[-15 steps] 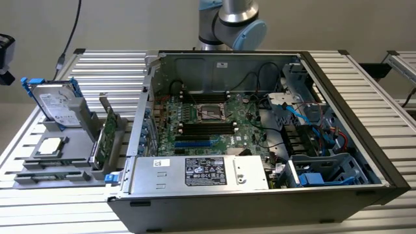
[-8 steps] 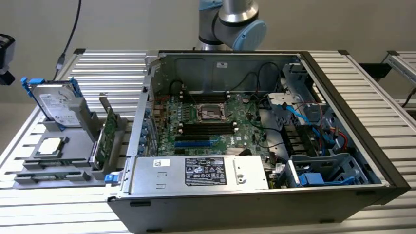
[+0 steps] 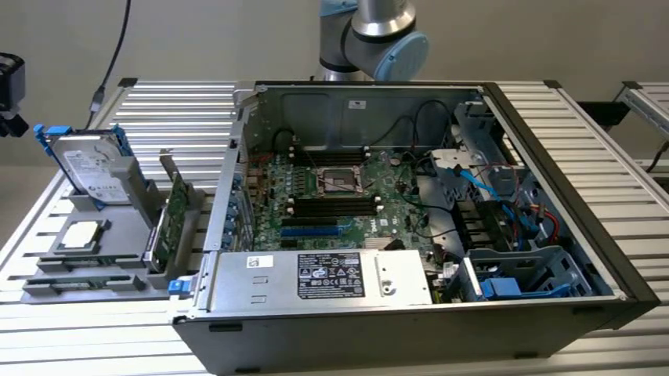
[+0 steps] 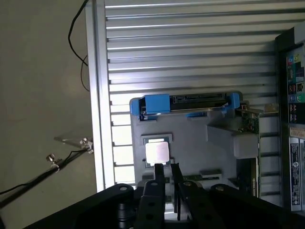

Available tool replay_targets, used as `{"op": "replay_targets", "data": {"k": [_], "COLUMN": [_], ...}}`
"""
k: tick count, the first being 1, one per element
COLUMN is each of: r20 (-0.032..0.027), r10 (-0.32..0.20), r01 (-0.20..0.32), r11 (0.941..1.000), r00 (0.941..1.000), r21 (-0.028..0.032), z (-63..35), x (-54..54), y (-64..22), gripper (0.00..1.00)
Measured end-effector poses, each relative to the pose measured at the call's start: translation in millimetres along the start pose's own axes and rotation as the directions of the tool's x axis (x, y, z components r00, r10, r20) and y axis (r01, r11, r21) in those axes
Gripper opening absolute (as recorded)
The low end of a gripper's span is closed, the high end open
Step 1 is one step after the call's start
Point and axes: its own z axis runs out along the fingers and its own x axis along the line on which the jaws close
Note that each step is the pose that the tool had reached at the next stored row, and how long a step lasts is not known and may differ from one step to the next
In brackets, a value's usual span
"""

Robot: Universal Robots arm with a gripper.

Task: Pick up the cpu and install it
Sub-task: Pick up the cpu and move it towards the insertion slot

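slatted metal table [image 3: 178, 110] below us, and we count one open computer case [image 3: 345, 117] and one grey tray [image 3: 121, 251] at the exterior view's lower left. it holds one upright hard drive [image 3: 92, 168] and one cpu [image 3: 83, 235] lying flat in its pocket. our gripper [image 4: 167, 166] is well above the tray, fingers slightly parted, empty.

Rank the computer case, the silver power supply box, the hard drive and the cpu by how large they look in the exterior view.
Largest to smallest:
1. computer case
2. power supply box
3. hard drive
4. cpu, clearly the smallest
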Motion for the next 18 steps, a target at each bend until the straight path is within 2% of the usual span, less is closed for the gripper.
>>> {"op": "replay_targets", "data": {"k": [2,4,5,11,18], "r20": [0.0000,-0.0001,-0.0001,-0.0001,-0.0001], "r10": [0.000,0.000,0.000,0.000,0.000], "r01": [0.000,0.000,0.000,0.000,0.000], "r11": [1.0000,1.0000,1.0000,1.0000,1.0000], "r00": [1.0000,1.0000,1.0000,1.0000,1.0000], "r21": [0.0000,0.0001,0.0001,0.0000,0.0000], "z": [0.0,0.0,0.0,8.4,20.6], "x": [0.0,0.0,0.0,1.5,1.8], "y": [0.0,0.0,0.0,-4.2,-15.3], "gripper": [0.36,0.36,0.42,0.42,0.42]}}
